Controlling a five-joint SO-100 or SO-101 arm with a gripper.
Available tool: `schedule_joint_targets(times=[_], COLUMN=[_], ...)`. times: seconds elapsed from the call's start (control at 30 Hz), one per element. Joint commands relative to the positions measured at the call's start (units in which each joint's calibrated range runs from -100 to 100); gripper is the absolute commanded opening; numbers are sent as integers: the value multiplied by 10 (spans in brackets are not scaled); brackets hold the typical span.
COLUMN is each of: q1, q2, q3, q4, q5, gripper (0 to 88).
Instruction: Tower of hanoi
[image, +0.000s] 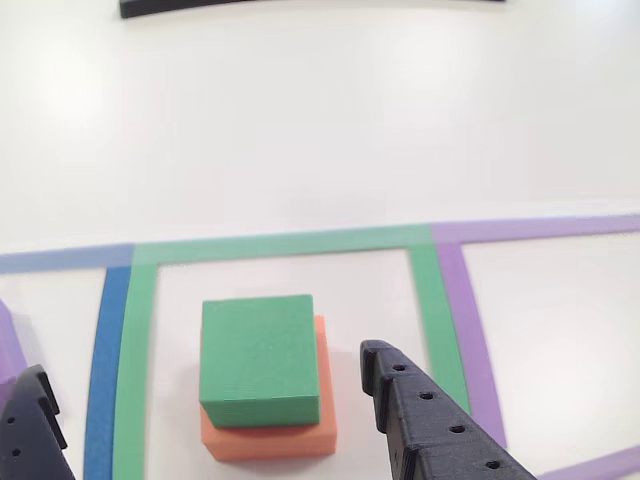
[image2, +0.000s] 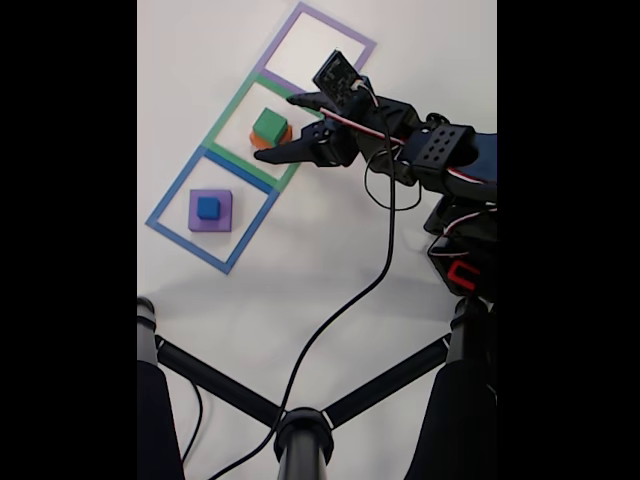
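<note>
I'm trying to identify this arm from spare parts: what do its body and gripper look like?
Black plastic arm with a red part low on its base and thin red and black cables along it. The gripper has black fingers, one dotted with small round holes.

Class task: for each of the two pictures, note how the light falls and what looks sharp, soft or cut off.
Other view: bright, even light, washed-out white table; green cube on orange cube slightly soft; pincer open, cropped below. Fixed view: black bars at both sides, table bluish and dimmer, blue cube on purple cube small but distinct.

Green cube (image: 258, 360) on orange cube (image: 300, 440); blue cube (image2: 208, 207) on purple cube (image2: 224, 217).
</note>
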Motion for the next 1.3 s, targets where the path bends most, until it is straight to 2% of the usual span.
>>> schedule_joint_targets(times=[0.0,0.2,0.63,1.27], q1=[0,-3,-7,-25], q2=[69,173,316,374], q3=[14,8,-47,-63], q4=[-131,-250,-357,-388], q5=[14,14,14,14], gripper=[372,366,355,320])
